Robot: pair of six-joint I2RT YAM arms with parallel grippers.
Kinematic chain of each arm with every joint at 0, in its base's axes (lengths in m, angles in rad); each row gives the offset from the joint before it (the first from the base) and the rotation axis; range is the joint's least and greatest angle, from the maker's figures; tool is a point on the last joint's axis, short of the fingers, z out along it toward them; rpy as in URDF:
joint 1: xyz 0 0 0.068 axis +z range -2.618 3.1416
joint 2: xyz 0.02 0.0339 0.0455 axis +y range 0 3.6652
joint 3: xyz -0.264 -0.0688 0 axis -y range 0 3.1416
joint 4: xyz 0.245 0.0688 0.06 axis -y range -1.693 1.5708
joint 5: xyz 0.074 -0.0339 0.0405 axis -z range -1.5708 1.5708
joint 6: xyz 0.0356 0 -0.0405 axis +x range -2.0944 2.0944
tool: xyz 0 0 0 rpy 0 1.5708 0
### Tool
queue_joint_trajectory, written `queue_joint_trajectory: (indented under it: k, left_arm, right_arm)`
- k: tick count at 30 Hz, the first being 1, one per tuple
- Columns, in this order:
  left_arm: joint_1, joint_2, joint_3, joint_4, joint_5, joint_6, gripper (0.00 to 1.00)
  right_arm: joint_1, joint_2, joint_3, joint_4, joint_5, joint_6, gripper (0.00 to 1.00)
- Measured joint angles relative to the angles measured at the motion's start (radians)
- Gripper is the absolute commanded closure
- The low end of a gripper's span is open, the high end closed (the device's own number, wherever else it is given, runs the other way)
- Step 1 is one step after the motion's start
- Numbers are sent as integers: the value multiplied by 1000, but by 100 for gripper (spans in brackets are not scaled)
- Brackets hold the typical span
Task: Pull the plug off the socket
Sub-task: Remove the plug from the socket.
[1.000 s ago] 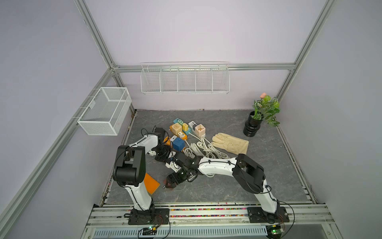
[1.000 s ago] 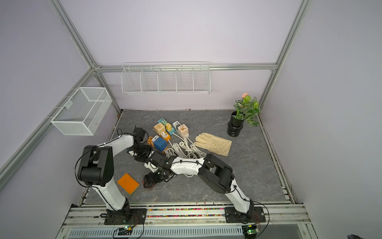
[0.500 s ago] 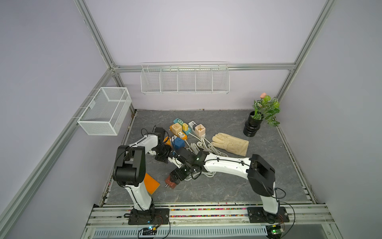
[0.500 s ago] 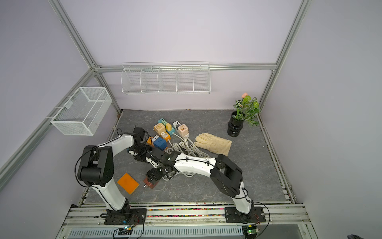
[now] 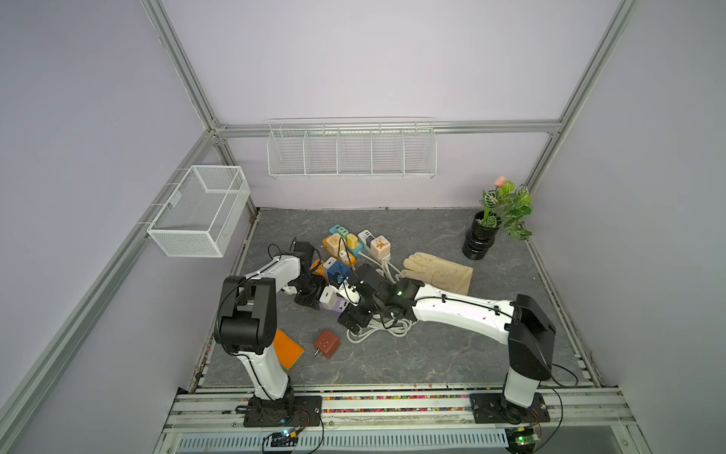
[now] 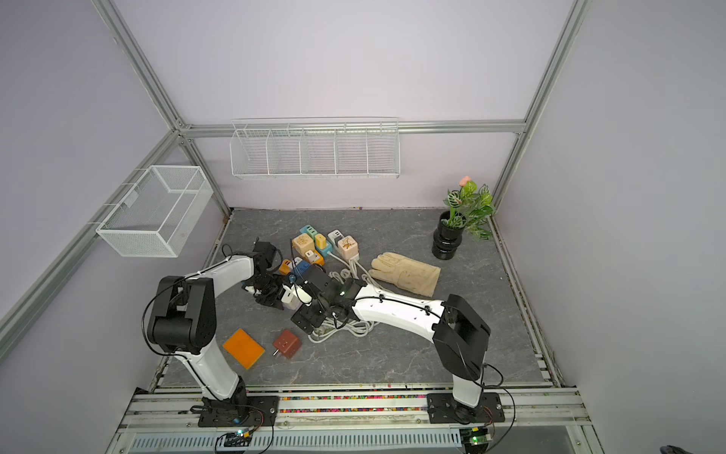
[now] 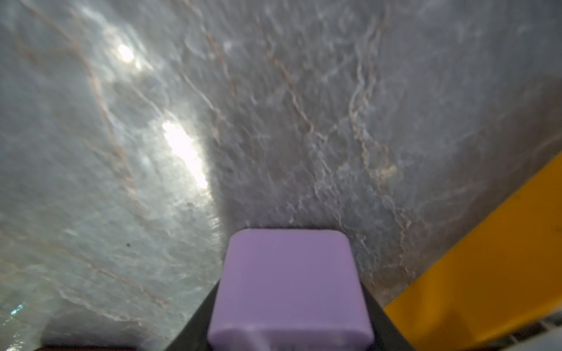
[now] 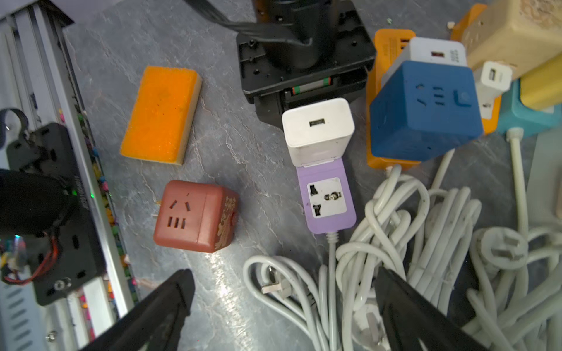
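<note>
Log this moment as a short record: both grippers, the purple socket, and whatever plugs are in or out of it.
left gripper: shut on the purple socket
right gripper: jaws open, empty, over the white cords
white charger: sits on the purple socket, apparently plugged in
red cube adapter: loose on the table, near the orange sponge

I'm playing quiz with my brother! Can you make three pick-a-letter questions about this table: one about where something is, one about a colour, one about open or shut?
1. The red cube and the orange sponge are: A stacked; B side by side, apart; C both held up.
2. The strip under the white charger is: A green; B black; C purple.
3. The right gripper is: A open; B shut on the cube; C shut on the sponge.
Answers: B, a gap shows between them; C, its purple body sticks out past the charger; A, its jaws stand wide, holding nothing.
</note>
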Motion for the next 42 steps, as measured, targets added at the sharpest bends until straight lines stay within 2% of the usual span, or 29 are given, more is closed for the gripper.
queue_joint_trajectory:
  k: [8, 16, 21, 24, 31, 36, 42]
  left_arm:
    - [0, 0, 0, -2, 0, 10, 100]
    - [6, 0, 1, -16, 3, 16, 100]
    - [13, 0, 2, -23, 7, 26, 100]
    - [19, 0, 3, -27, 8, 31, 100]
    - [31, 0, 4, -31, 5, 40, 100]
    - [31, 0, 5, -33, 5, 41, 100]
    - [29, 1, 16, -48, 7, 41, 100]
  right_arm:
    - [-3, 235, 194, 24, 5, -124, 2]
    - [-21, 338, 301, 47, 69, -153, 3]
    - [-27, 379, 360, 43, 68, -159, 12]
    - [-27, 390, 380, 29, 54, -160, 26]
    - [-27, 407, 411, 2, 23, -159, 49]
    - [-27, 408, 414, -5, 18, -160, 56]
    - [-29, 407, 435, -35, 8, -160, 58]
